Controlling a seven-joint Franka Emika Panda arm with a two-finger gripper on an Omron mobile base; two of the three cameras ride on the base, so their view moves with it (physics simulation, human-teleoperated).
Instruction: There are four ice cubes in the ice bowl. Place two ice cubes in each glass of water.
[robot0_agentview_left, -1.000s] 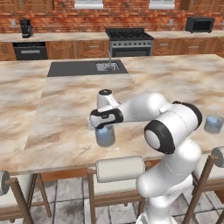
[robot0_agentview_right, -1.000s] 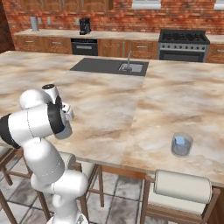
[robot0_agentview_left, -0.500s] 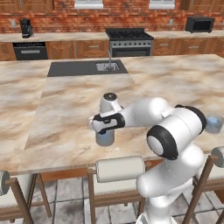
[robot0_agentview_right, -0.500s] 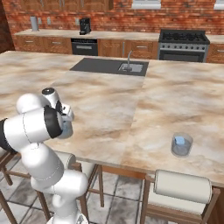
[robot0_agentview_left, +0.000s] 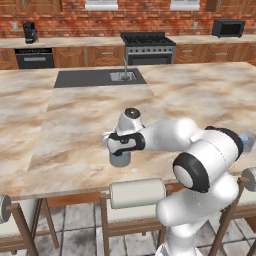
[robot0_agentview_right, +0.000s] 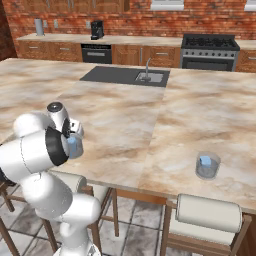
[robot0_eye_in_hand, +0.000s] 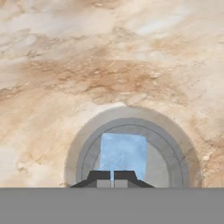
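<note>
Jaws (robot0_eye_in_hand: 113, 177) sit pressed together, low over the glass (robot0_eye_in_hand: 131, 148) at the near edge of the table (robot0_agentview_left: 75, 135), an ice cube (robot0_eye_in_hand: 124, 155) floating below them. Nothing looks gripped, so best lift straight up, clear of the rim, before fetching another cube.

Short clear cylindrical tumblers of bluish-grey water: two, near tumbler (robot0_agentview_left: 120, 159) and far tumbler (robot0_agentview_right: 207, 167) | tiny light-blue translucent ice cubes: two seen, near cube (robot0_eye_in_hand: 123, 156) and far cube (robot0_agentview_right: 205, 160) | cream cushioned stools (robot0_agentview_left: 137, 193): three | black coffee machine (robot0_agentview_left: 30, 32): one | black microwave (robot0_agentview_left: 227, 28): one | steel stove range (robot0_agentview_left: 147, 47): one
</note>
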